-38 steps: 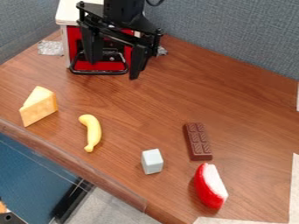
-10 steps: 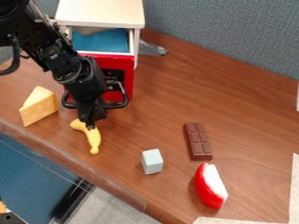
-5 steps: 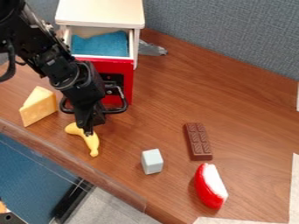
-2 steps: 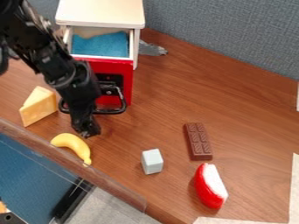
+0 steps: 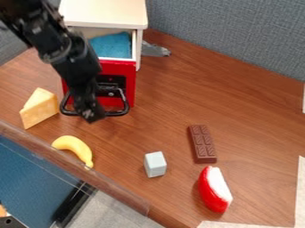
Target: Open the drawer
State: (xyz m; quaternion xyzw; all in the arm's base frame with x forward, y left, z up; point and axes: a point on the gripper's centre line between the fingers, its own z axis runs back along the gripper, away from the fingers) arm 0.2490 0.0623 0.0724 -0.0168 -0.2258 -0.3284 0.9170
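The black gripper [image 5: 90,116] hangs in front of the drawer's face, at the left part of its handle, covering some of the front. A red-fronted drawer [image 5: 123,68] stands pulled out of a small white-topped cabinet [image 5: 104,12], and a blue cloth [image 5: 113,44] lies inside it. The drawer's black loop handle [image 5: 118,113] sticks out toward the table's front edge. Whether the gripper touches the handle I cannot tell.
A yellow banana [image 5: 76,147] lies near the front edge, with a cheese wedge [image 5: 39,108] at the left. Farther right are a pale cube [image 5: 155,164], a chocolate bar [image 5: 202,144] and a red-and-white piece [image 5: 214,189]. Crumpled foil [image 5: 155,49] sits beside the cabinet.
Since the first frame the drawer has come out toward the front. The banana has shifted toward the front left edge. Most recently the gripper has risen and moved back from beside the banana.
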